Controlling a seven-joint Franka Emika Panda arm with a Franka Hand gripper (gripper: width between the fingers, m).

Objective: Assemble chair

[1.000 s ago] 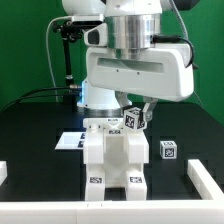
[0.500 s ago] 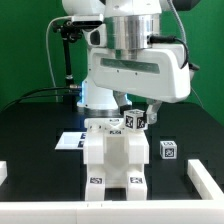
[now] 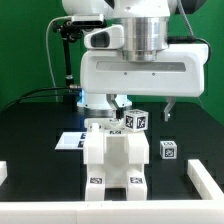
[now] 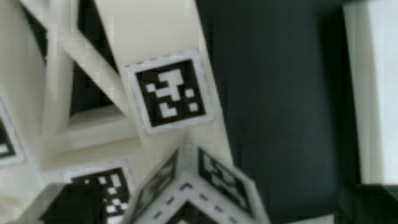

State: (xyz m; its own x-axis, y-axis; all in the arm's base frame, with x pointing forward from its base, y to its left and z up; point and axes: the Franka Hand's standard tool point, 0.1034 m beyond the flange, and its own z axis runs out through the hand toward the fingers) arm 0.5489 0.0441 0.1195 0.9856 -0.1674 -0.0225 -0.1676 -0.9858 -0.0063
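The partly built chair (image 3: 113,158) stands mid-table, made of chunky white blocks with square tags on its front. A small tagged post (image 3: 135,121) rests tilted on its top at the exterior view's right. My gripper (image 3: 144,108) hangs just above that post and is open. Its fingers stand wide apart on either side of the post and do not touch it. In the wrist view, the chair's white slabs with a tag (image 4: 169,92) fill the picture, and the post's tagged end (image 4: 199,190) shows close up. My own fingers show at the bottom corners there.
A loose tagged white cube (image 3: 168,150) sits on the black table to the exterior view's right of the chair. The marker board (image 3: 68,141) lies flat behind the chair on the left. A low white rim (image 3: 205,178) borders the work area at the front and sides.
The gripper has opened and let go of the small post. The hand has stayed at the same height, and the post stays on top of the chair.
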